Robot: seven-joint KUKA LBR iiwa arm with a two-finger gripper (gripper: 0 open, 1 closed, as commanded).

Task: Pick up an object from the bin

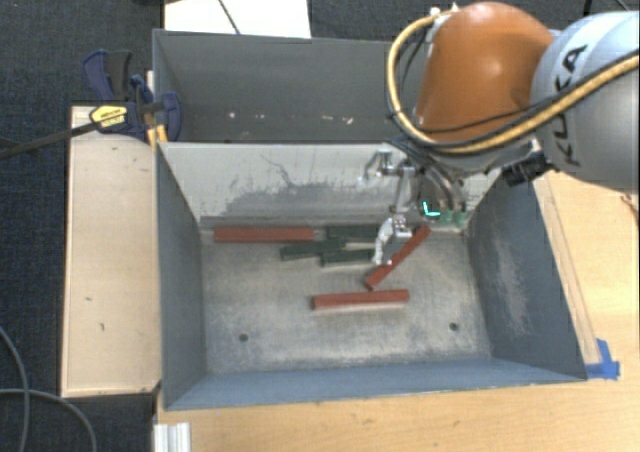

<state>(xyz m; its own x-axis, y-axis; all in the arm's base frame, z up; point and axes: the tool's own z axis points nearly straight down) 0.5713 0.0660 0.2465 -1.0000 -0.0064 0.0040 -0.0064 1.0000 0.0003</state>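
Gripper (398, 240) low at bin (180, 270) centre-right, jaws open over upper end of tilted red-brown stick (393, 266). Lower end touching or just above flat red-brown bar (360, 301). Dark green sticks (330, 246) just left. Step, as judged: grasp pending. Next: close jaws, then straight rise, keeping clear of neighbours.

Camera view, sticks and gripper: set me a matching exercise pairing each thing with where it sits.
Things:
1 gripper
2 green sticks
3 slanted red stick

Places:
a lying flat in the middle of the bin
b directly under the gripper, low end toward the front
c near the back wall, right of middle

Pairs: 1-c, 2-a, 3-b
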